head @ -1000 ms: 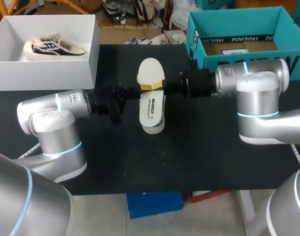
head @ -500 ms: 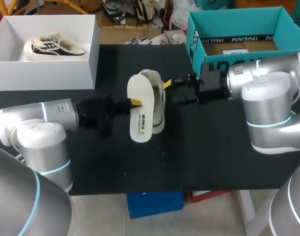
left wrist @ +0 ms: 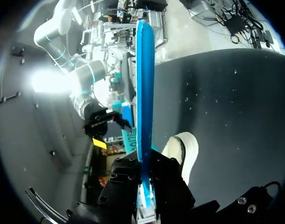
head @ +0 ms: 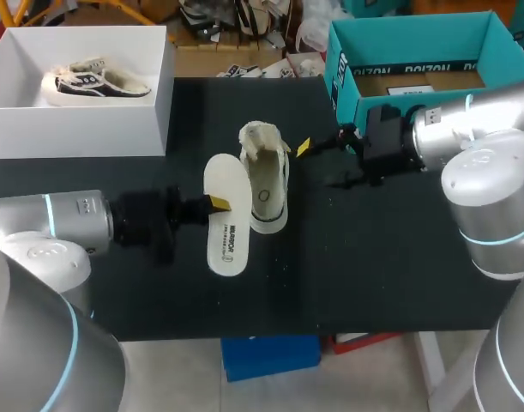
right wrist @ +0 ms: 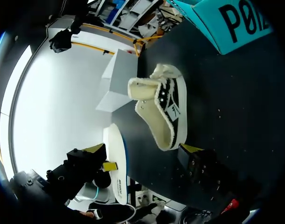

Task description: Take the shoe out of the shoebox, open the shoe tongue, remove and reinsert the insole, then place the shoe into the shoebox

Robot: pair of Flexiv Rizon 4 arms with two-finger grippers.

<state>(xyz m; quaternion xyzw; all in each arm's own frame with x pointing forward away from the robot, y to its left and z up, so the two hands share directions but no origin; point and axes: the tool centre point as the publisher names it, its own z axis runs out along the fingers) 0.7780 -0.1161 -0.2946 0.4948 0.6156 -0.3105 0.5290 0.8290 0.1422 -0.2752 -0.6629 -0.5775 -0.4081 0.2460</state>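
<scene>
Status: the removal half of the task reads as done, the return half as outstanding.

At left centre of the head view, the left gripper (head: pixel 217 202) is clamped on the insole (head: pixel 225 225), fingers closed on its long edge near the middle. The insole is fully clear of the shoe and hangs over the table (head: pixel 373 275), printed side up. In the left wrist view it stands edge-on between the fingers, blue underside showing (left wrist: pixel 144 93).

The shoe (head: pixel 263 176) lies at centre frame, just right of the insole, sole down on the table and outside any box. Whether insole and shoe touch cannot be determined. Its fleece tongue is turned up at the far end, so the mouth appears open and ready.

Right of centre, the right gripper (head: pixel 317 163) sits near the shoe's upper right with fingers spread wide, holding nothing. The right wrist view confirms this: the shoe (right wrist: pixel 163 109) lies ahead of the parted fingers, untouched.

Outstanding: reinsert the insole, then box the shoe.

Surroundings: a white shoebox (head: pixel 81 129) at upper left holds a second shoe (head: pixel 94 81). A teal box (head: pixel 416 51) at upper right holds a flat brown piece.

Obstructions: none lies between insole and shoe. In my judgement the shoe, unheld, may slide when the insole is pushed in. The second shoe takes up much of the white shoebox floor, and the right arm stands in front of the teal box.
</scene>
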